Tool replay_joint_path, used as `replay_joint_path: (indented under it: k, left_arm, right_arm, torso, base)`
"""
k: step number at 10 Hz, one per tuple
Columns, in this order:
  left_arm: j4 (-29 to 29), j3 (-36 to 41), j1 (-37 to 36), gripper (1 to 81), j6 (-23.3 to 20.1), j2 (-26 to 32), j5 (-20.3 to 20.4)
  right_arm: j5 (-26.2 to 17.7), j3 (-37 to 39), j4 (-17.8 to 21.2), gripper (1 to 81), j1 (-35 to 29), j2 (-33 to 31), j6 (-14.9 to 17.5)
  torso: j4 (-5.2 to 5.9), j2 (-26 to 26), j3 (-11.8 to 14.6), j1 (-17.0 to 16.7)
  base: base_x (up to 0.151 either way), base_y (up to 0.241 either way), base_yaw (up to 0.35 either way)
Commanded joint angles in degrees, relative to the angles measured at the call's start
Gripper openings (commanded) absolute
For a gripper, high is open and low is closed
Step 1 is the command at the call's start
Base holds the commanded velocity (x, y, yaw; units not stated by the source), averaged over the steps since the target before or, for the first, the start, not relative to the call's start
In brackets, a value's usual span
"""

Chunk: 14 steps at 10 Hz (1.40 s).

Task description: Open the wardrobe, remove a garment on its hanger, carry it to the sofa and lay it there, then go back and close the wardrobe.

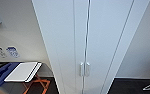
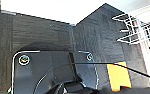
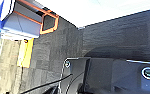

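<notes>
Wardrobe (image 1: 91,37): standing closed, stiff doors likely swinging lightly when gripped at paired handles (image 1: 84,69); pincer states proving untellable.

Both wrists hang low, facing down toward the floor.

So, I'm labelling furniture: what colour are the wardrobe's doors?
White, plain and flat, like the wardrobe handles; the head view shows it best.
</notes>
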<state>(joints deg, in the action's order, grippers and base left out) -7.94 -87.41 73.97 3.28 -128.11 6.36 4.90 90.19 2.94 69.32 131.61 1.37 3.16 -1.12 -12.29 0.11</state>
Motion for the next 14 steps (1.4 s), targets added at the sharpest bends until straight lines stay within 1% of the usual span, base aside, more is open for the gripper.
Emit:
replay_joint_path:
  k: [1,2,4,5,7,8,11,14]
  left_arm:
    - [-4.4,7.9,-8.0,81.1,-0.3,6.9,-5.1]
    - [-5.9,10.5,-9.7,81.1,-0.3,8.4,-5.3]
    - [-6.3,13.0,-13.5,81.1,-0.4,10.4,-5.0]
    - [-7.5,14.2,-15.4,81.1,-0.4,10.9,-5.0]
    - [-11.4,16.6,-18.9,81.1,-0.3,11.4,-4.7]
    - [-11.7,16.9,-21.4,81.1,-0.4,11.5,-5.1]
    - [-11.5,17.5,-27.9,81.1,0.0,12.1,-5.2]
    - [-10.3,17.5,-34.5,81.1,1.1,11.6,-5.3]
  right_arm:
    - [-2.0,-8.4,-0.7,81.1,-8.4,-5.8,-0.4]
    - [-1.8,-10.1,-0.8,81.1,-10.4,-6.9,-0.1]
    - [-1.9,-13.1,-1.2,81.1,-13.7,-8.5,0.0]
    - [-1.9,-14.2,-1.2,81.1,-15.3,-9.0,0.0]
    - [-2.4,-17.1,-2.8,81.1,-19.9,-9.7,0.0]
    - [-2.8,-17.9,-2.6,81.1,-23.1,-9.7,-0.3]
    - [-2.9,-19.0,-2.5,81.1,-29.3,-9.8,-0.3]
    - [-4.3,-17.7,-2.3,81.1,-33.7,-8.0,-0.6]
  torso:
    - [0.0,0.0,0.0,0.0]
    - [0.0,0.0,0.0,0.0]
    - [0.0,0.0,0.0,0.0]
    - [0.0,0.0,0.0,0.0]
    - [0.0,0.0,-0.1,0.0]
    - [0.0,0.0,-0.1,0.1]
    - [0.0,0.1,-0.1,0.1]
    - [0.0,0.1,-0.2,0.1]
  base:
    - [0.0,0.0,0.0]
    - [0.0,0.0,0.0]
    - [0.0,0.0,0.0]
    - [0.0,0.0,0.0]
    - [0.0,0.0,0.0]
    - [0.0,0.0,0.0]
    - [0.0,0.0,0.0]
    - [0.0,0.0,0.0]
